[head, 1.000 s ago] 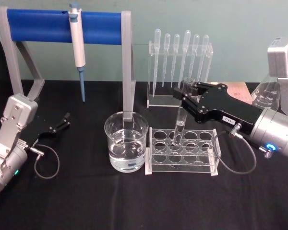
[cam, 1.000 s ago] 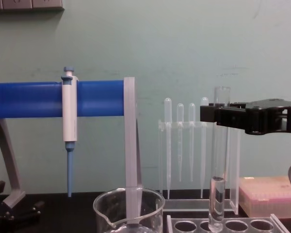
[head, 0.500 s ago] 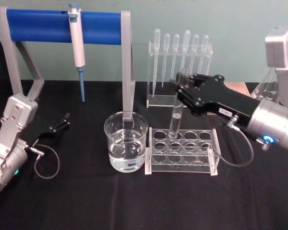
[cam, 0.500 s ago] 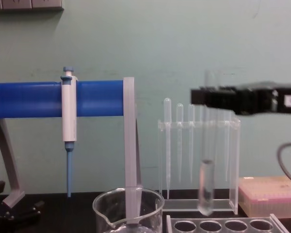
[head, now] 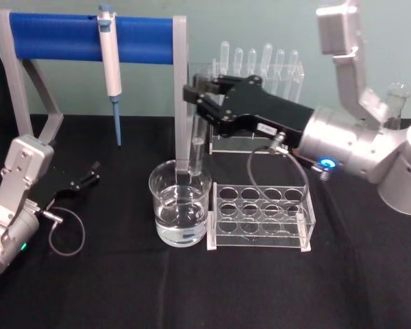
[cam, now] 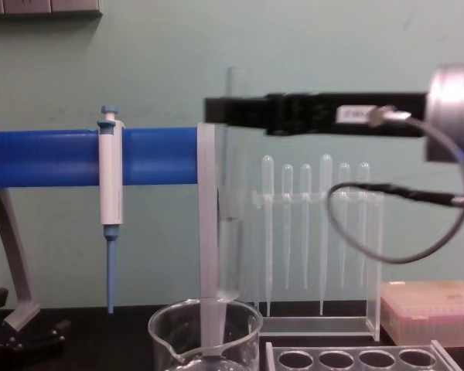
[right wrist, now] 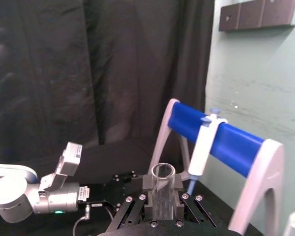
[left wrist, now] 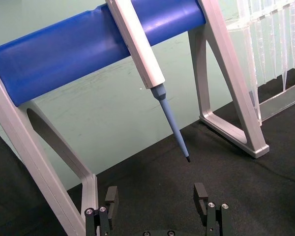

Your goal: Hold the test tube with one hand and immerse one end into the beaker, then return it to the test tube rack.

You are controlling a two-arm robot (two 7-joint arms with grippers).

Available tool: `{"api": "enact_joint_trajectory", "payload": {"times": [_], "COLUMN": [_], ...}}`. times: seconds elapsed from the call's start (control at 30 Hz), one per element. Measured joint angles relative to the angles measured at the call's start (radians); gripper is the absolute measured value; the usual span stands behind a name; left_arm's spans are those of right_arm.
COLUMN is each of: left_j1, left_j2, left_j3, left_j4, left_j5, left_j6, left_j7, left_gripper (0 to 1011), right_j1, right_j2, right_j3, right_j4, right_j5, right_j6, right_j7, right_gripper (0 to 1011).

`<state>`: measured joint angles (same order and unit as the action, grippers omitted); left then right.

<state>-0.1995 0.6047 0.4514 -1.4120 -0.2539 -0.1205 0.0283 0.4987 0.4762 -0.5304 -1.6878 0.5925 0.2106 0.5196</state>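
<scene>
Right gripper [head: 200,96] jaws clamped on test tube [head: 197,147] near its mouth; tube upright, lower end just above rim of beaker [head: 163,219]; lower straight and slowly, clear of the glass wall; left gripper [head: 88,174] parked on counter, jaws apart.

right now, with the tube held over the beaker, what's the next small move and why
Probably lower the right gripper straight down: the test tube hangs upright with its lower end just above the beaker rim, not yet in the water. Left gripper sits parked.
</scene>
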Motion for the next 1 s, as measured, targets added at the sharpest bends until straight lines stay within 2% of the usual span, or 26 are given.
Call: {"api": "enact_joint_trajectory", "payload": {"times": [0.17, 0.4, 0.5, 0.7, 1.0], "left_j1": [0.000, 0.000, 0.000, 0.000, 0.000], "left_j2": [0.000, 0.000, 0.000, 0.000, 0.000], "left_j3": [0.000, 0.000, 0.000, 0.000, 0.000], "left_j4": [0.000, 0.000, 0.000, 0.000, 0.000], "left_j5": [0.000, 0.000, 0.000, 0.000, 0.000], "left_j6": [0.000, 0.000, 0.000, 0.000, 0.000], "left_j7": [0.000, 0.000, 0.000, 0.000, 0.000], "left_gripper": [1000, 1000, 1000, 1000, 1000], "right_j1": [0.031, 0.033, 0.026, 0.011, -0.013], "right_j2": [-0.043, -0.063, -0.071, -0.081, -0.096], "right_j3": [-0.052, -0.087, -0.103, -0.113, -0.112], "right_j4": [0.074, 0.129, 0.159, 0.206, 0.257], "right_j5": [-0.006, -0.029, -0.056, -0.086, -0.122], "right_j6": [-0.024, -0.061, -0.094, -0.140, -0.175], "right_j7": [0.011, 0.023, 0.030, 0.047, 0.052], "right_gripper": [224, 224, 225, 224, 224]}}
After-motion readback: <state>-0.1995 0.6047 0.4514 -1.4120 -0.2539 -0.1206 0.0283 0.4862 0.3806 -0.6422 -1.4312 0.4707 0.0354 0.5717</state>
